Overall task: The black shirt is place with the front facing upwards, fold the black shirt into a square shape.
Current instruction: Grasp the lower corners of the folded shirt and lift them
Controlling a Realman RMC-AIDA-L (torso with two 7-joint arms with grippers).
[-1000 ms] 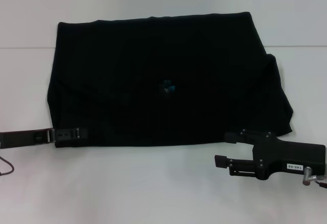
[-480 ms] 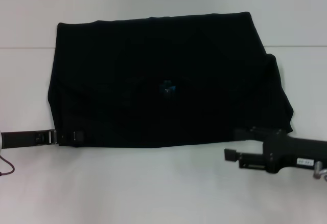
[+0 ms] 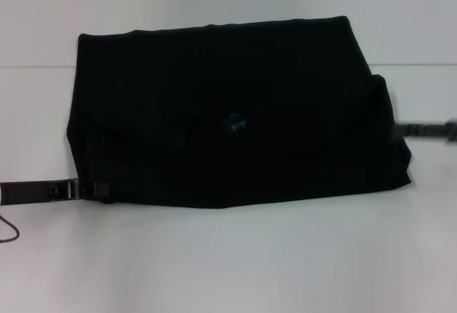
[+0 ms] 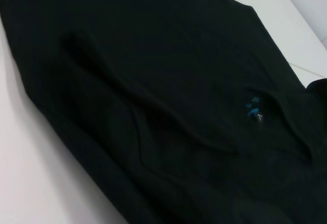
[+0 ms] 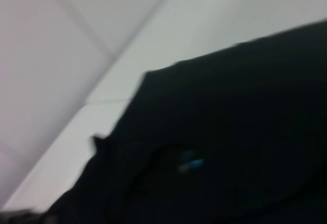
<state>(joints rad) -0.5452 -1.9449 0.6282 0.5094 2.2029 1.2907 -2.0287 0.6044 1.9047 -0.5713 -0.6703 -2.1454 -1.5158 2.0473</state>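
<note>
The black shirt (image 3: 235, 113) lies on the white table (image 3: 228, 263), folded into a wide rectangle. Its small blue neck label (image 3: 234, 121) shows near the middle. The white lettering is hidden. My left gripper (image 3: 96, 189) is low at the shirt's near left corner, dark against the cloth. My right gripper (image 3: 408, 130) is at the shirt's right edge, blurred. The left wrist view shows the shirt (image 4: 153, 81) close up with folds and the label (image 4: 252, 107). The right wrist view shows the shirt (image 5: 245, 132) and the label (image 5: 190, 161).
A table seam (image 3: 36, 66) runs across the far part of the white table. A thin cable loop (image 3: 8, 231) lies at the near left edge. Bare table lies in front of the shirt.
My right arm has moved from the near right of the table up and back to the shirt's right edge. My left gripper has stayed at the near left corner.
</note>
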